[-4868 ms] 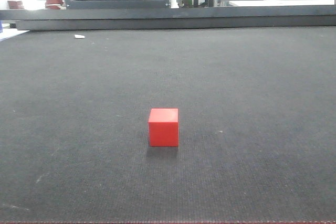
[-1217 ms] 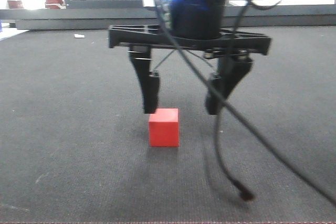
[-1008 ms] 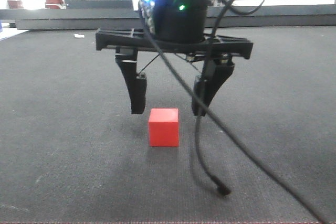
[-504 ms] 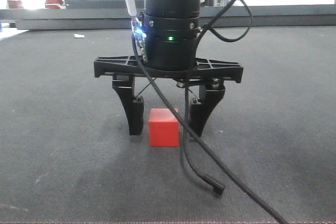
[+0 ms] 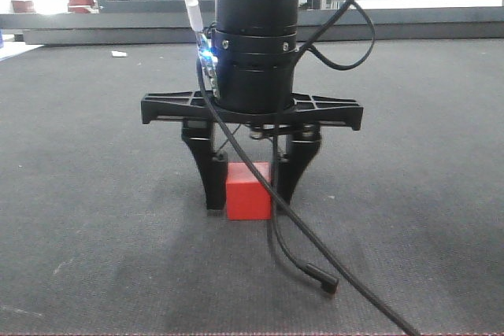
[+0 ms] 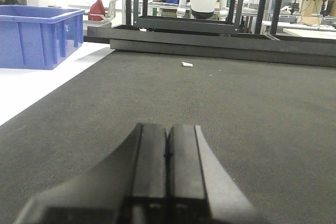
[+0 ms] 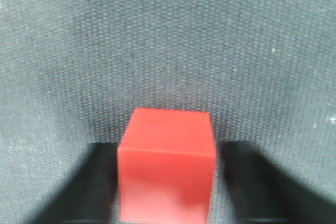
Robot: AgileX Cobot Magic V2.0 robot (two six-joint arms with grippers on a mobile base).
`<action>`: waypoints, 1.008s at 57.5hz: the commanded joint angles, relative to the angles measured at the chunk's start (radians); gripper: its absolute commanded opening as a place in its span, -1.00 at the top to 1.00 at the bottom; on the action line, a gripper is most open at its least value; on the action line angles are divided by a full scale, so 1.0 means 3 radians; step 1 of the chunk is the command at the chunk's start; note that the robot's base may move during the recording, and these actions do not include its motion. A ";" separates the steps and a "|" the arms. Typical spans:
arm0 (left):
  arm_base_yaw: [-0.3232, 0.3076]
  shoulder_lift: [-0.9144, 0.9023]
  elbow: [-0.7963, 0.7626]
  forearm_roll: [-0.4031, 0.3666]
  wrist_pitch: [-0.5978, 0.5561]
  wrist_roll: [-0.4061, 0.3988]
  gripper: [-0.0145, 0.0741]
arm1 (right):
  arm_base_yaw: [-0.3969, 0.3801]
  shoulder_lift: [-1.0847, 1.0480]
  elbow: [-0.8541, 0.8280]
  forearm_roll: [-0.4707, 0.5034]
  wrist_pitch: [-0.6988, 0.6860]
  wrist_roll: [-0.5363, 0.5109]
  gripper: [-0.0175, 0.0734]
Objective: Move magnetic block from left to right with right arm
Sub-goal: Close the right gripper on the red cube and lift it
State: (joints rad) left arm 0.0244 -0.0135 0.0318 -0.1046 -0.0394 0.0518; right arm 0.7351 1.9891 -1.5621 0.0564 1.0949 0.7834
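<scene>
- Black woven mat [image 5: 94, 194] covers the whole bench, and the magnetic block [image 5: 249, 202] sits flat on it in the middle of the front view, not lifted yet.
- Over it hangs my right gripper [image 5: 248, 197], wrist vertical, so the pads can meet two opposite faces squarely.
- One of my fingers [image 5: 213, 182] stands on each side of the cube, tips low near the mat. I judge the low bite is there to stop the cube rolling out.
- From the right wrist camera the cube [image 7: 167, 166] lies between the two dark fingers, with a thin strip of mat showing on one side. The jaws stand partly open, barely wider than the cube, with nothing clamped as far as I can tell.
- Next comes the squeeze, then a lift and a carry to the right. If one pad lands first, the cube could twist.
- A loose cable [image 5: 319, 277] hangs from the wrist across the cube's front and onto the mat. It could drag.
- My left gripper [image 6: 168, 182] sits raised with its fingers pressed together on nothing, out of the way because this job belongs to the right arm.
- A blue crate [image 6: 37, 35] and a white scrap [image 6: 187, 64] lie well apart from all this.
</scene>
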 commanded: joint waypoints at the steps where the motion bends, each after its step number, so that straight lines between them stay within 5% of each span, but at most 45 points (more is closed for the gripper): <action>1: -0.0026 -0.0040 0.0026 -0.0016 -0.0288 0.0001 0.96 | 0.0012 -0.0176 -0.0112 -0.0026 -0.0023 0.0001 0.03; 15: -0.0026 -0.0040 0.0026 -0.0016 -0.0288 0.0001 0.96 | 0.0012 -0.0208 -0.0112 -0.0104 0.0068 -0.0009 0.11; 37: -0.0026 -0.0040 0.0026 -0.0016 -0.0288 0.0001 0.96 | -0.0104 -0.0876 0.0265 -0.0495 -0.0107 -0.0481 0.11; 58: -0.0026 -0.0040 0.0026 -0.0016 -0.0288 0.0001 0.96 | -0.0872 -0.2126 0.1610 -0.0391 -0.0784 -0.1216 0.11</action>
State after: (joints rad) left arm 0.0244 -0.0135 0.0318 -0.1046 -0.0394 0.0518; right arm 0.5371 1.4719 -1.1237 -0.0648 0.9253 0.4810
